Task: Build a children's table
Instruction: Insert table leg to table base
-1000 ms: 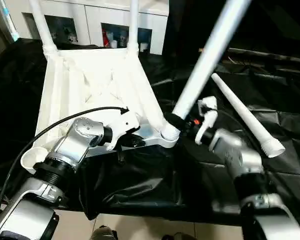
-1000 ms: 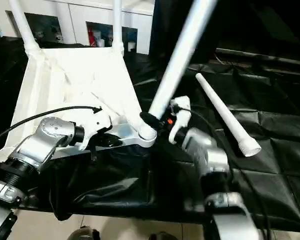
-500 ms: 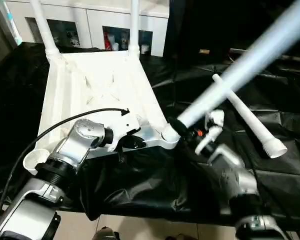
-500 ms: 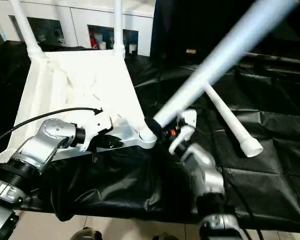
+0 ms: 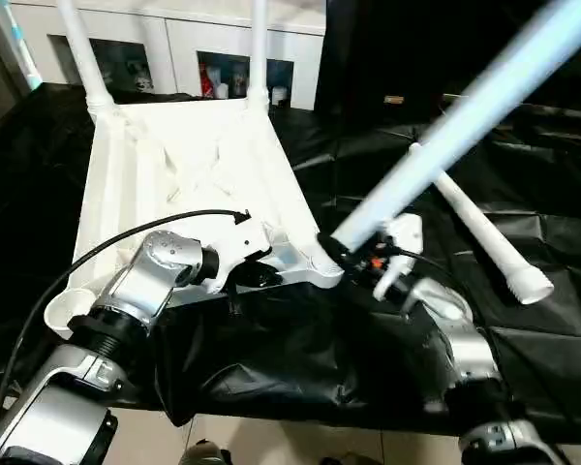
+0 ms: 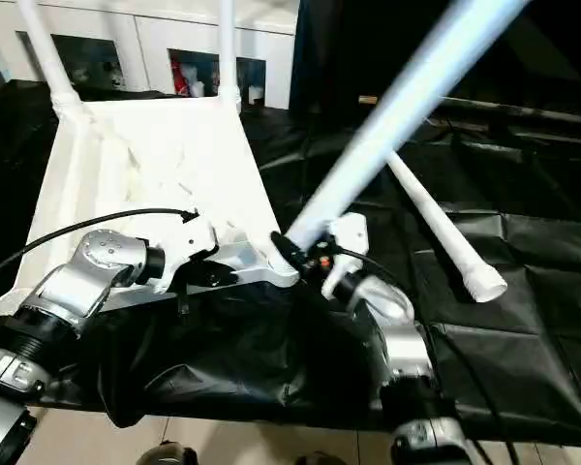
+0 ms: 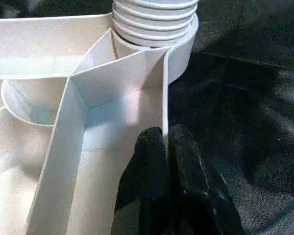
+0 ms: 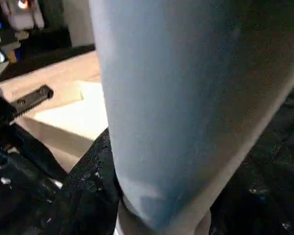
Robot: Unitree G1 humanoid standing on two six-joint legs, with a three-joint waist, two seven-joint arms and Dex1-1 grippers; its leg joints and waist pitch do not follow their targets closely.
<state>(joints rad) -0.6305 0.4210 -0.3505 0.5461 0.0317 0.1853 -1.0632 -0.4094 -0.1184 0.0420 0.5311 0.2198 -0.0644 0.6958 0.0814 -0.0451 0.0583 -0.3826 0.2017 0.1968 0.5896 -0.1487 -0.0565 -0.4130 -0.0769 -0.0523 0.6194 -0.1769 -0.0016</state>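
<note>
The white table top [image 5: 174, 165] lies upside down on the black sheet, with two legs [image 5: 259, 48] standing in its far corner sockets. My left gripper [image 7: 166, 142] is shut on the thin near rim [image 7: 164, 98] of the top, close to the near right corner. A third leg [image 5: 445, 126] leans steeply up to the right, and its ribbed end [image 7: 154, 24] sits in that corner's socket. My right gripper [image 5: 344, 254] is shut on this leg just above the socket. A fourth leg [image 5: 484, 232] lies loose on the sheet to the right.
A black sheet [image 5: 523, 358] covers the work surface. A white glass-door cabinet [image 5: 184, 48] stands behind the table top. The near left corner socket [image 5: 68, 310] holds nothing. A black cable [image 5: 126, 232] arcs over my left forearm. Light floor shows along the near edge.
The held leg has tipped further to the right while its lower end stayed at the corner socket. My right forearm shifted with it. The left gripper kept its hold on the rim.
</note>
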